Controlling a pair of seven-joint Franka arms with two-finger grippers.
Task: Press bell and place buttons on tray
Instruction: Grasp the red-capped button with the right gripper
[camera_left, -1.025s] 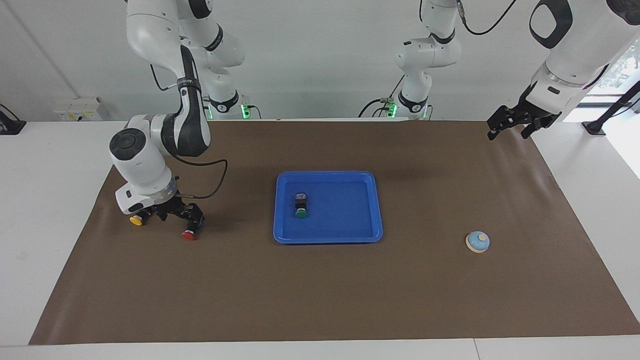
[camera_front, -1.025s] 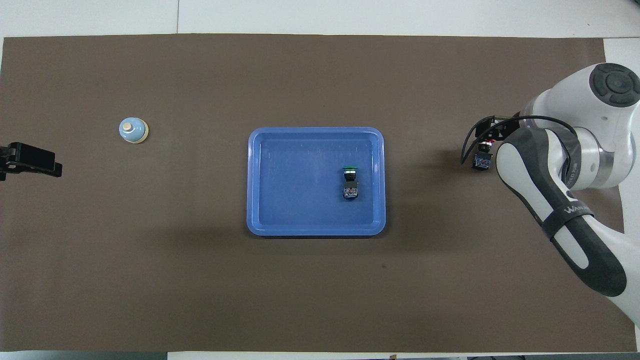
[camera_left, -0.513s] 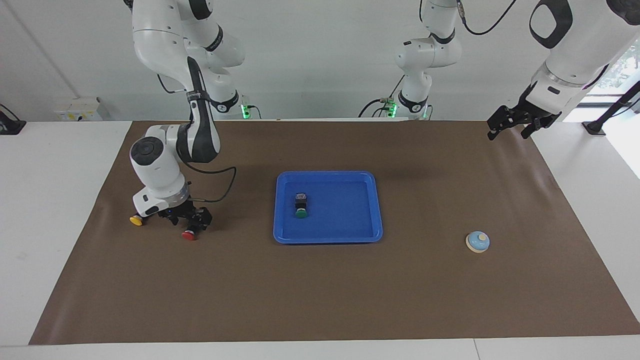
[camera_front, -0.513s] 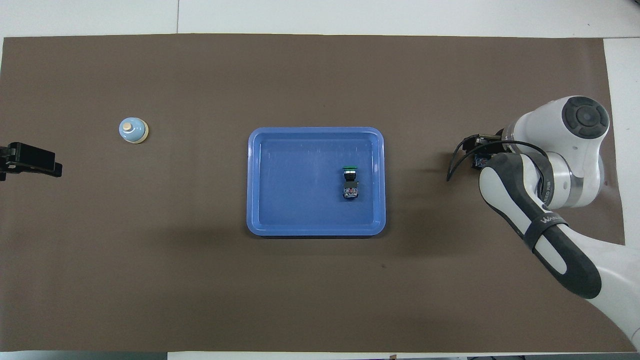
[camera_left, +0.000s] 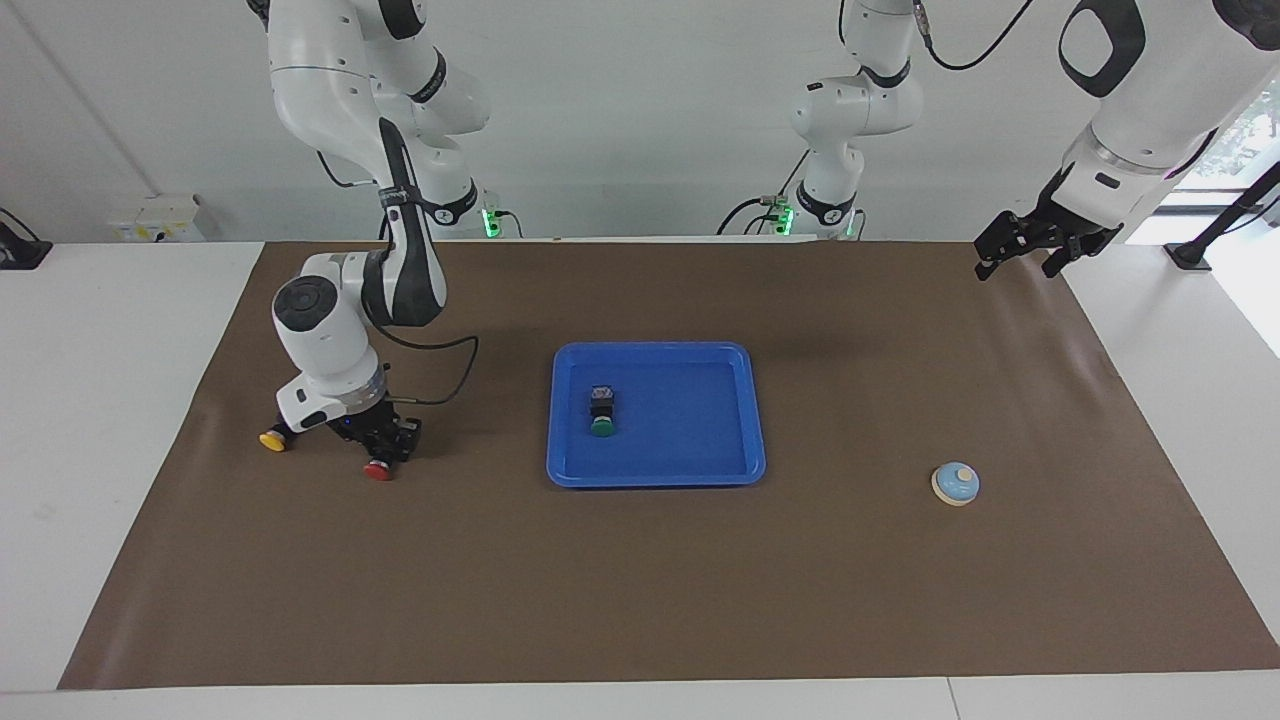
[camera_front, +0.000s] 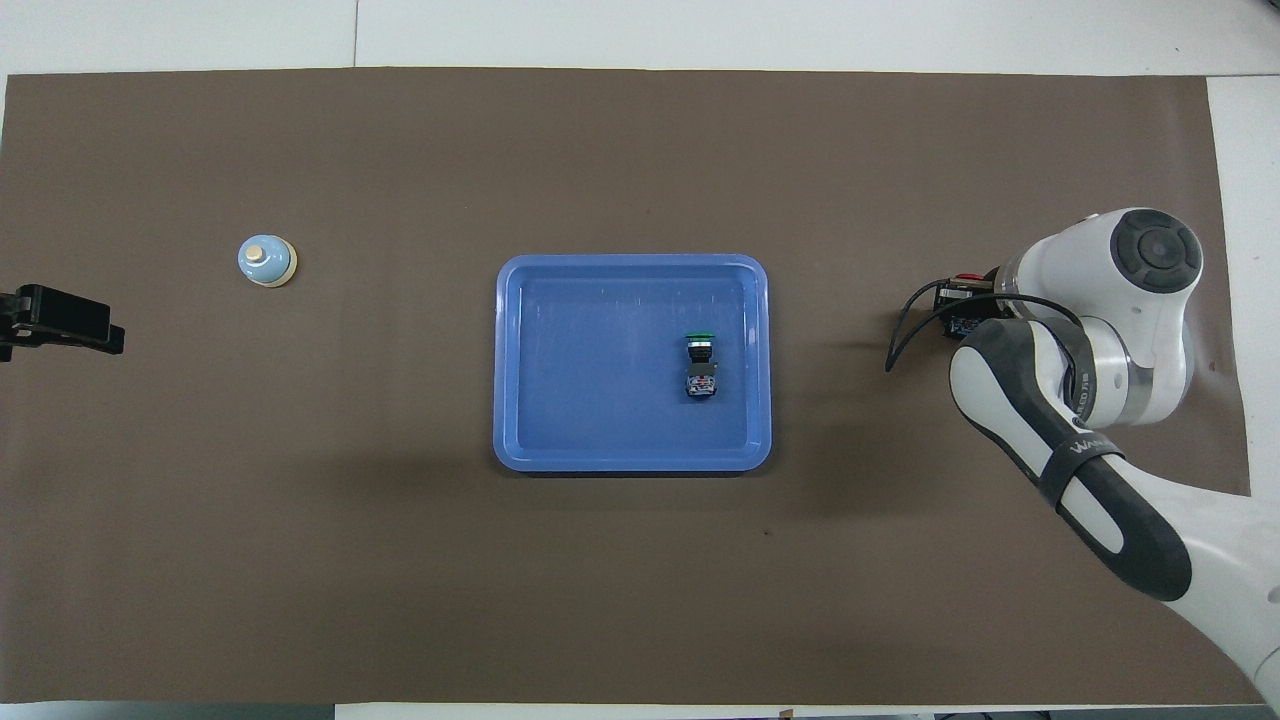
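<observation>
Right hand (camera_left: 385, 440) shifted trayward, now down at red button (camera_left: 378, 470); left hand (camera_left: 1035, 245) still open.

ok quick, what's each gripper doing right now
left gripper: open, empty, waiting over the mat's side edge
right gripper: down at the red button, open or closed cannot be told

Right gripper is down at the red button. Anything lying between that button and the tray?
Nothing visible: only bare brown mat lies between the red button and the tray. The yellow button sits away from that path.
</observation>
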